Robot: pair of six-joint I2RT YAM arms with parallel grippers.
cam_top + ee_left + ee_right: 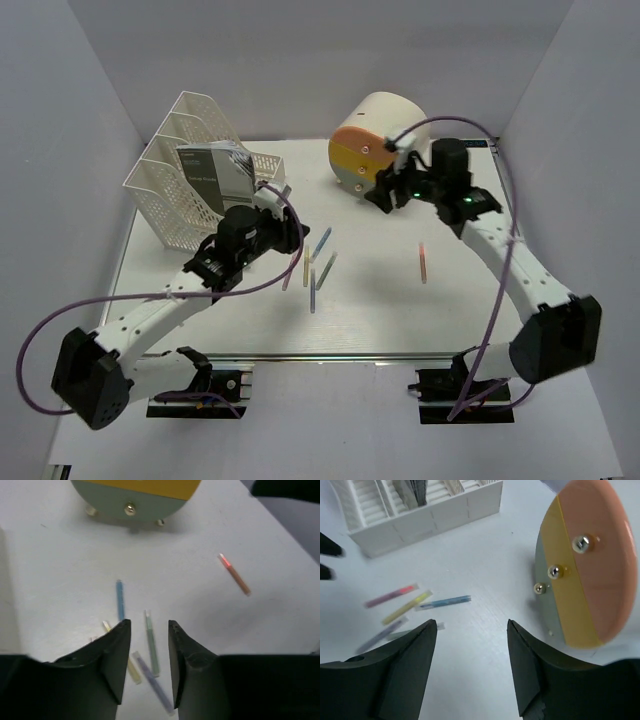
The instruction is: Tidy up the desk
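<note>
no legible text, booklet print too small

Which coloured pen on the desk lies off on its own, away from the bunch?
The red-orange pen, alone on the desk's right side, nearer the round drawer unit. The other pens lie clustered by the left gripper.

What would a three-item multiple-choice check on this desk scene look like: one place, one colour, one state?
1. Where on the desk is the file rack? A far left B near right C centre
2. Colour of the pen lying alone? A blue B red C green
3. State of the right gripper jaws? A shut on a pen B shut on a knob C open, empty
1A: the rack stands at the far left corner. 2B: the lone pen looks red. 3C: bare gap between the jaws, nothing in it.
</note>
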